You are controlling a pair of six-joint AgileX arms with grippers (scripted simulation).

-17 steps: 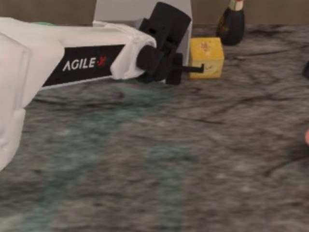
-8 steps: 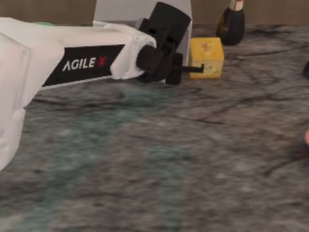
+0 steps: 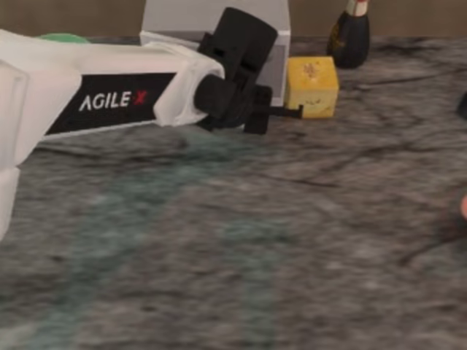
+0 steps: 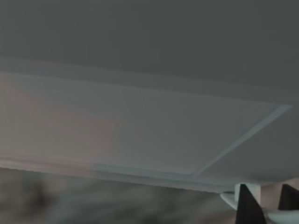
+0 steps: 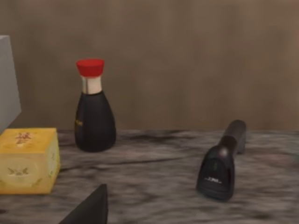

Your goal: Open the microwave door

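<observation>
At the far edge of the table (image 3: 306, 240), left of centre in the top view, stands the microwave (image 3: 182, 16), and my left arm reaches across from the left so that the left gripper (image 3: 286, 112) sits at the oven's front right corner; I cannot tell whether its fingers are apart or closed. The left wrist view is filled at close range by the microwave door (image 4: 140, 126), its light frame edging the grey window. Just right of the microwave sits a yellow cube (image 3: 312, 86), then a dark red-capped sauce bottle (image 5: 95, 106) and a black handheld scanner (image 5: 223, 161); of the right gripper (image 5: 91, 209) only a dark finger shows, so its state is unclear.
</observation>
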